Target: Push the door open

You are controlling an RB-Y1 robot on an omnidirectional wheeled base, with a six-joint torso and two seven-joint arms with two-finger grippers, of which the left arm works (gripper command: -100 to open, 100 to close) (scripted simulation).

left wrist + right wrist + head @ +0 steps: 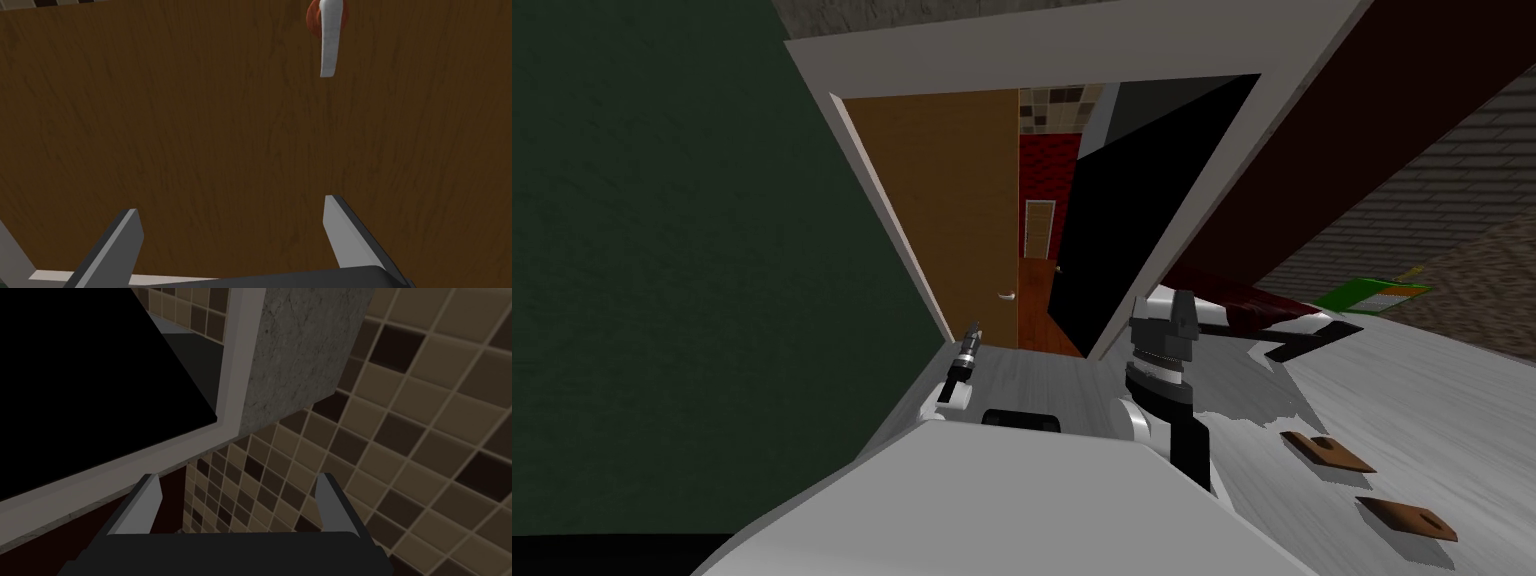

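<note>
The brown wooden door (pixel 942 200) stands shut inside a white frame (pixel 1172 240). Its pale lever handle (pixel 1006 295) sits near the door's free edge. My left gripper (pixel 973 333) is low by the door's near bottom corner; in the left wrist view the left gripper (pixel 230 235) is open, facing the brown door face (pixel 200 130), with the white lever handle (pixel 330 45) farther along the panel. My right gripper (pixel 1180 312) is raised by the frame's right post, and the right gripper (pixel 235 498) is open with nothing between its fingers.
A dark green wall (pixel 662 280) flanks the doorway's left; a dark red wall (pixel 1362 130) runs to the right. Through the gap beside the brown door lies an orange-brown floor (pixel 1037 310), a red wall with a far door (pixel 1039 228), and a black area (pixel 1152 200). Two brown flat pieces (pixel 1327 452) lie on the grey floor at right.
</note>
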